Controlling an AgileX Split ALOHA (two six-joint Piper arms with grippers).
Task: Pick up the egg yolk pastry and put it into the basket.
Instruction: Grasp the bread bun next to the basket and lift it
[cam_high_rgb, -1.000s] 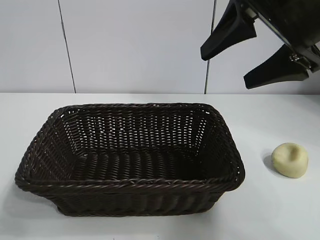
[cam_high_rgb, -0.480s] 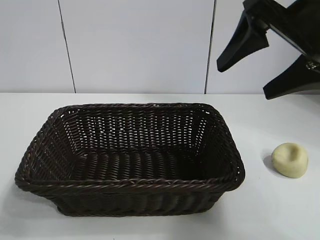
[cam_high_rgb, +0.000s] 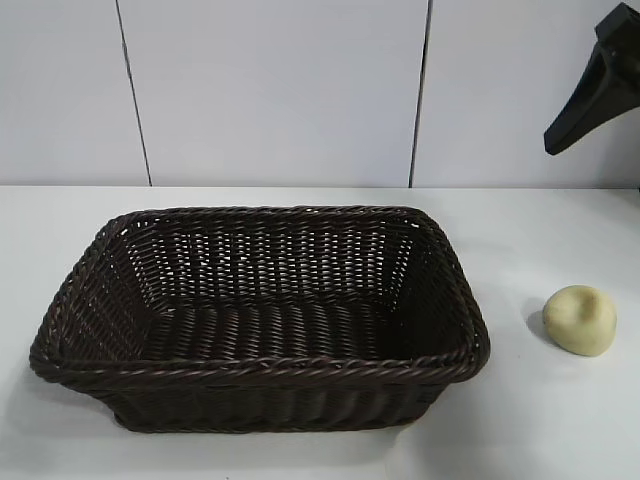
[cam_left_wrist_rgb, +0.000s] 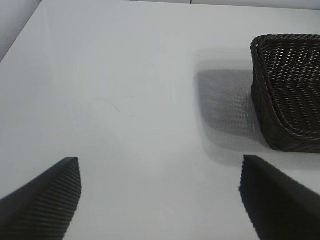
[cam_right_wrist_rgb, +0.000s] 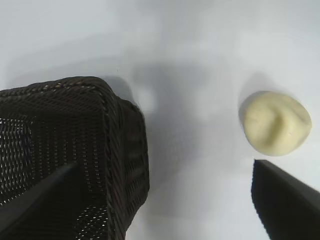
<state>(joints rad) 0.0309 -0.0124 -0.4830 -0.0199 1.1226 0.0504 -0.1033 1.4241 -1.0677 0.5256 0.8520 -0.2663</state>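
While the egg yolk pastry (cam_high_rgb: 580, 320) lay untouched on the tabletop (cam_high_rgb: 540, 420) beside the basket (cam_high_rgb: 262, 368), the right gripper (cam_right_wrist_rgb: 165, 210) hung high, jaws wide; centring and descent seemed next.

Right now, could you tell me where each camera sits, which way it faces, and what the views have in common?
Exterior view: in front of the table, facing the wall; shows the basket, the egg yolk pastry to its right, one finger of the right gripper at the upper right edge.
Left wrist view: on the left arm, looking down at the table; open left gripper, basket corner.
Right wrist view: above basket and pastry; open right gripper.
All three share the basket.
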